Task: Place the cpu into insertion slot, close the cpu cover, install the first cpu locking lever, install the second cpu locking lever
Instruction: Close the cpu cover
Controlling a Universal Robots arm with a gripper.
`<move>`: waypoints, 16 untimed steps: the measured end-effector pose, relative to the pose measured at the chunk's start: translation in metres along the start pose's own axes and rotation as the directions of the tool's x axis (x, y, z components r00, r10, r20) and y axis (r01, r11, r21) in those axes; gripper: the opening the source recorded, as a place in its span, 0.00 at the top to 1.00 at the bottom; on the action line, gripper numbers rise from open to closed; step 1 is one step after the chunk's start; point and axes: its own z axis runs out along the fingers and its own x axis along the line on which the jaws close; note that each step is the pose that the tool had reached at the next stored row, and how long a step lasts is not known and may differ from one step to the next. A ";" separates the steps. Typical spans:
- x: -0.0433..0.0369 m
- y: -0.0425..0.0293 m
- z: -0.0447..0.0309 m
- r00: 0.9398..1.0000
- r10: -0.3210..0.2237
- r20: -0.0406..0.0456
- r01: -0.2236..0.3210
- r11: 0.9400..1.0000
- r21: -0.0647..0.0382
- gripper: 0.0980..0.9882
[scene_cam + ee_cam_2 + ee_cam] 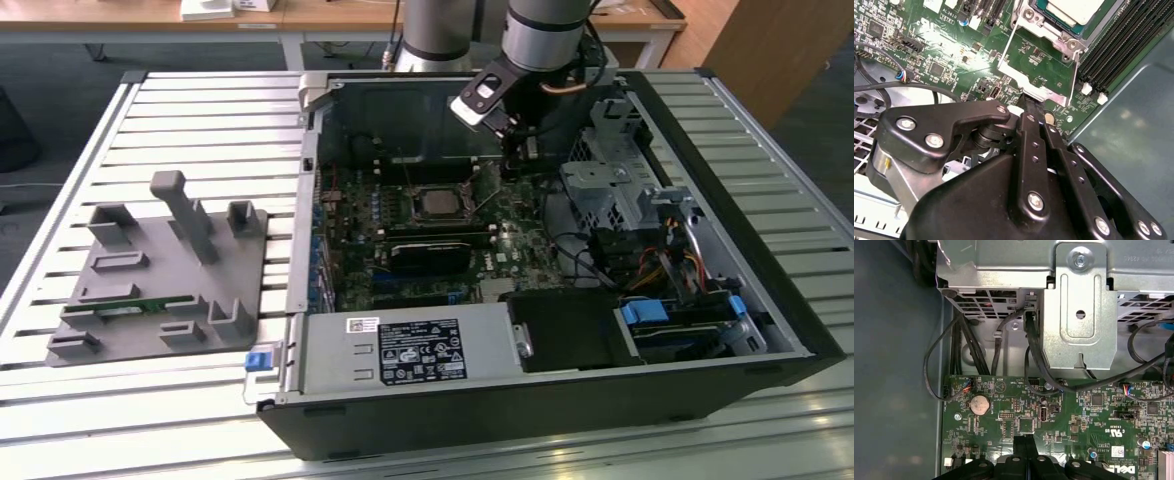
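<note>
The small flat square cpu with the silvery top (1074, 9) lay in the square black insertion slot with the silver rim (1050, 34), near the middle of the green circuit board (1079, 415). The thin silver cpu cover frame (1036, 89) stood swung open. The black gripper (1031, 104) had its fingers pressed together, tips touching the cover's free edge. The cover looked light, thin and stiff. Its free edge, far from the hinge, seemed the best place to push, softly, since the chip looked easy to hurt.

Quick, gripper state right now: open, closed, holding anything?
Gripper: closed, fingers together, nothing seen between them; tip close to the cpu cover.
</note>
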 end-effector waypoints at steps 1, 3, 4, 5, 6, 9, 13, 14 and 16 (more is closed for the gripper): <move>0.0000 -0.0002 0.0000 1.000 0.000 0.000 0.000 1.000 0.000 0.99; 0.0000 -0.0008 0.0000 1.000 0.000 0.000 0.000 1.000 0.000 0.99; 0.0000 -0.0010 0.0000 1.000 0.000 0.000 0.000 1.000 0.000 0.99; 0.0000 -0.0012 0.0000 1.000 0.000 0.000 0.000 1.000 0.000 0.99; 0.0000 -0.0015 0.0000 1.000 0.000 0.000 0.000 1.000 0.000 0.99; 0.0000 -0.0022 -0.0001 1.000 0.000 0.000 0.000 1.000 0.000 0.99; 0.0000 -0.0030 -0.0001 1.000 0.000 0.000 0.000 1.000 0.000 0.99; 0.0000 -0.0031 -0.0001 1.000 0.000 0.000 0.000 1.000 0.000 0.99; 0.0000 -0.0035 -0.0001 1.000 0.000 0.000 0.000 1.000 0.000 0.99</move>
